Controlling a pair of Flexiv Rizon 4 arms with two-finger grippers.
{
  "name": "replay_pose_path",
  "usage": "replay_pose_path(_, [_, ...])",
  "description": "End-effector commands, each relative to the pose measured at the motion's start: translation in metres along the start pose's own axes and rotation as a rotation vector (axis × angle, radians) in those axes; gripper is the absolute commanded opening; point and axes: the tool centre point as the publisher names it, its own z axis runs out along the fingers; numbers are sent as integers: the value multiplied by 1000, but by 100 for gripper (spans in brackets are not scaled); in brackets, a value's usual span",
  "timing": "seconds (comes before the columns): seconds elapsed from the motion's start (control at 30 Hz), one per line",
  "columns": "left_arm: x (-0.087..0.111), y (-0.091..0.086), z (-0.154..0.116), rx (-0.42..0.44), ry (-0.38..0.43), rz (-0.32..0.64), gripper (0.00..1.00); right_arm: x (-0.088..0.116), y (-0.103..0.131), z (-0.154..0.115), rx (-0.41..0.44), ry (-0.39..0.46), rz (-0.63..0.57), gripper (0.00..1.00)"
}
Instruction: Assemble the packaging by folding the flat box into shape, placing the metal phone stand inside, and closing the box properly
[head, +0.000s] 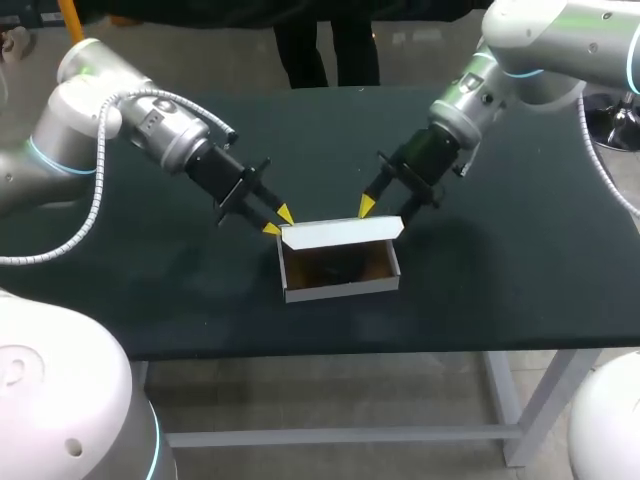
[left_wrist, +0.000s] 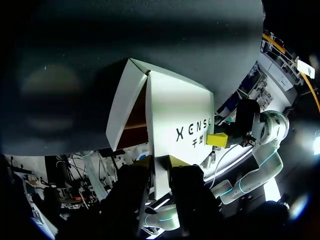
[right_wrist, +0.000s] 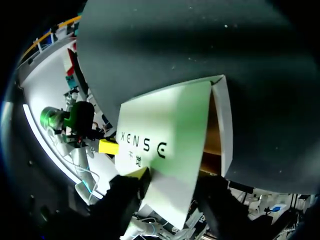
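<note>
Two robot arms of the same make. The left arm (head: 75, 120) is built of rounded, glossy silver-white shells, with a thin light-blue ring at one joint and a small green glow near its upper joint. A white ribbed hose (head: 95, 190) runs outside it in a loose loop. Its wrist is a grey metal cylinder (head: 165, 135) followed by black hardware. The left jaws are black, with bright yellow fingertips (head: 285, 213). The right arm (head: 560, 40) has the same silver-white shells, light-blue rings and grey wrist, turning black toward its end, with a pale cable (head: 600, 160) alongside. The left base (head: 60, 400) and right base (head: 610, 420) are large white domes.
</note>
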Motion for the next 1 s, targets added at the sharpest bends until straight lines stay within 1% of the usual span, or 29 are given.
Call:
replay_pose_path(0.03, [3, -2, 4, -6, 0, 3, 16, 5, 2, 2, 7, -3, -1, 55])
replay_pose_path(0.3, [3, -4, 5, -9, -6, 3, 19, 4, 0, 1, 2, -3, 0, 56])
replay_pose_path(0.57, [-1, -6, 4, -12, -3, 2, 18, 2, 0, 2, 3, -5, 0, 55])
replay_pose_path(1.0, [-6, -9, 5, -18, -3, 6, 21, -6, -1, 6, 3, -6, 3, 57])
